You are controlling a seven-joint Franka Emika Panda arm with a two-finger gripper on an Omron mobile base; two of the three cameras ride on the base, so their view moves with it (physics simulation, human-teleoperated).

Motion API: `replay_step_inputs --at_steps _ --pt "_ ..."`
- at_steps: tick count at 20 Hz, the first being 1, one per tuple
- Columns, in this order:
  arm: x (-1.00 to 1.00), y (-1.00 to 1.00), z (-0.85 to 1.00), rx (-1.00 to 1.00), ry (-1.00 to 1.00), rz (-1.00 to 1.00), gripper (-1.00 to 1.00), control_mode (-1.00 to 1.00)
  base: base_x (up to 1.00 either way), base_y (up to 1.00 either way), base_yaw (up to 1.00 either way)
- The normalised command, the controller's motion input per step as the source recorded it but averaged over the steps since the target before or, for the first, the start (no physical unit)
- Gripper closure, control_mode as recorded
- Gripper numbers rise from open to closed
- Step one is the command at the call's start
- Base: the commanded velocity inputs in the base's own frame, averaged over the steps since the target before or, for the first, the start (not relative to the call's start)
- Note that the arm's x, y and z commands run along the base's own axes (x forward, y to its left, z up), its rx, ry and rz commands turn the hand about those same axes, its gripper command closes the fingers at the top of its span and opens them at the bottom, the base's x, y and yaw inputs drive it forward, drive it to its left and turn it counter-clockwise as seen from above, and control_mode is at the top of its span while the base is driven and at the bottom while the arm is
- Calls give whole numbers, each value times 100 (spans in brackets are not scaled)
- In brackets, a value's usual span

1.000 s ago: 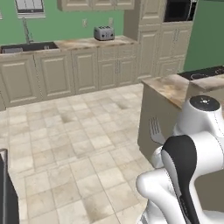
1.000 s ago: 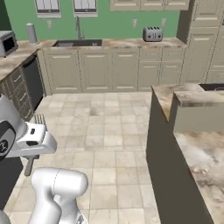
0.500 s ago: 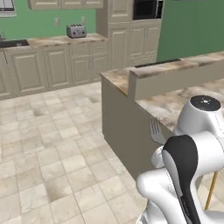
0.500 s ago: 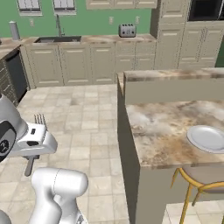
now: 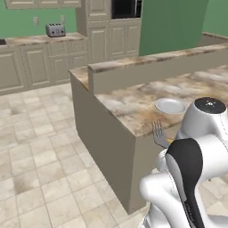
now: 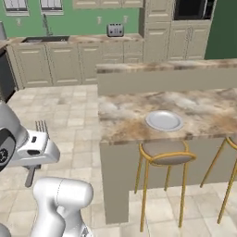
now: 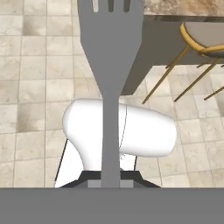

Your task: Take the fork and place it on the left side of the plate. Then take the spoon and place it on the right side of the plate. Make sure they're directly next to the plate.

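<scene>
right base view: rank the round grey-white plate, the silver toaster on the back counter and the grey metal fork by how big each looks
1. Round grey-white plate, largest.
2. Silver toaster and grey metal fork: unsure. The fork is partly hidden behind the closed gripper and is far nearer the camera.

Arm folded low and near the base, fingers (image 7: 93, 180) closed tight on the fork (image 7: 110, 65), tines pointing up.

light: even, bright | shadows: faint | glare: none | blur: slight softness

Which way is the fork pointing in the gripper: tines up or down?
Tines up. The fork rises from the shut gripper, handle below.
</scene>
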Motion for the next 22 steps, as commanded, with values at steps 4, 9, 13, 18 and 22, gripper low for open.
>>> replay_step_inputs --at_steps 4,9,13,18,22 --pt "0 0 0 0 0 0 100 100 26 -80 0" --pt "0 0 0 0 0 0 100 100 77 -47 0" --pt "0 0 0 0 0 0 100 100 73 -33 1" --pt "0 0 0 0 0 0 100 100 72 -8 11" --pt "0 0 0 0 0 0 100 100 60 -26 25"
